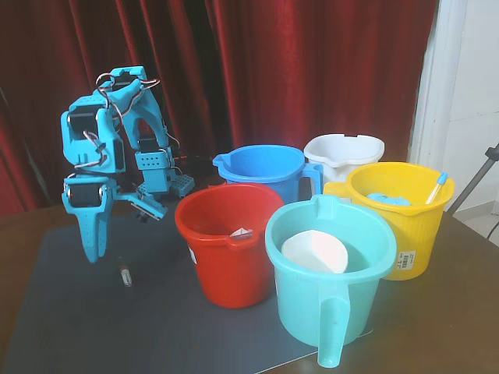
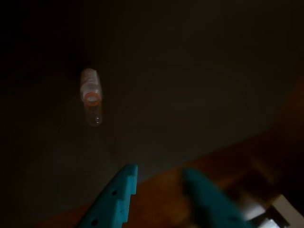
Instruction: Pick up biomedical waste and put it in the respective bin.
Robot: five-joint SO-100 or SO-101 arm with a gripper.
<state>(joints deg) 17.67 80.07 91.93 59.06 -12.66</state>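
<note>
Nearest the cam in fixed view: teal jug (image 1: 331,273), handle toward the lens, w/ a white piece (image 1: 315,252) lying inside.

Gripper (image 2: 159,178) enters wrist view from the bottom edge; two teal fingers (image 2: 121,190) apart w/ a clear gap, nothing between them, so it's open and empty. In fixed view the gripper (image 1: 95,249) points down, tips well above the dark mat (image 1: 70,312). Arm (image 1: 109,148) is folded above it, light blue, wires showing.

Vial (image 2: 90,95) lies flat on the mat, whitish end away from the fingers, orange ring at the neck, clear body toward the fingers. It's ahead of the gripper and off to the left in wrist view, not touching. In fixed view the vial (image 1: 125,273) sits just right of the tips, small & dark, between gripper and red bucket (image 1: 228,241).

Buckets cluster right of the arm: red one on the mat, blue one (image 1: 261,171) behind it, white one (image 1: 345,154) furthest back, yellow one (image 1: 401,214) at right holding a blue-tipped stick (image 1: 437,187) leaning on its rim. Red curtain (image 1: 312,70) behind.
</note>
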